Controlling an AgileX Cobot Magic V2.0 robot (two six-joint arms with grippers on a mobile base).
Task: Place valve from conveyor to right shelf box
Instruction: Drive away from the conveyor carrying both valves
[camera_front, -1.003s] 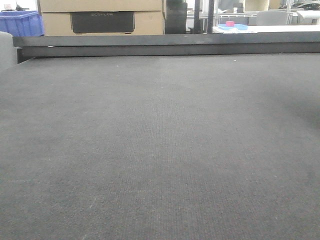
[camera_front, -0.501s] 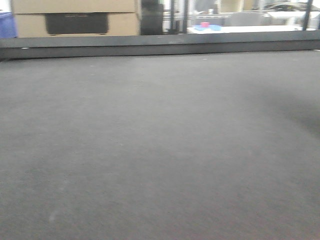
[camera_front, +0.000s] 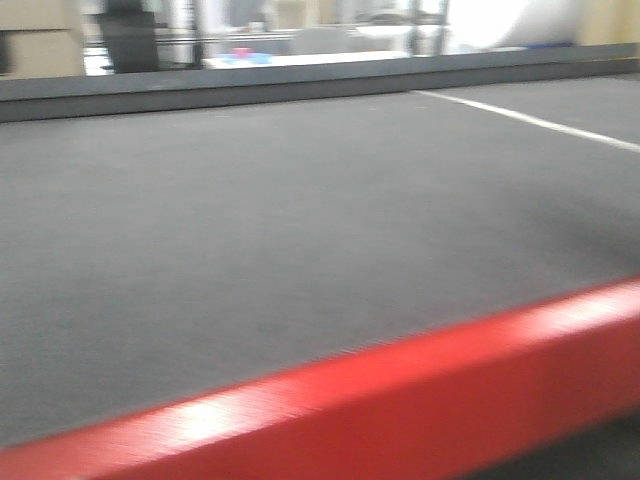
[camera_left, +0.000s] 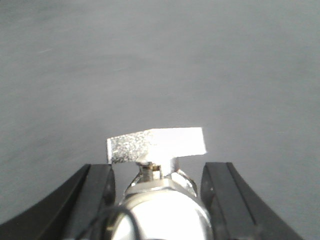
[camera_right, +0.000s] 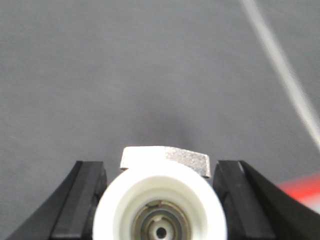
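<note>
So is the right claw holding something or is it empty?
Holding. The right gripper has its black fingers pressed on both sides of the valve, over the conveyor.

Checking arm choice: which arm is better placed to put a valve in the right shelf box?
Probably right: right gripper holds a valve, left gripper a second valve, but only the right wrist sees the red edge. Box unseen.

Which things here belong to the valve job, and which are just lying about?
Job: left gripper gripping silvery valve; right gripper gripping white-based valve; conveyor.
Just there: red bar, white line.
</note>
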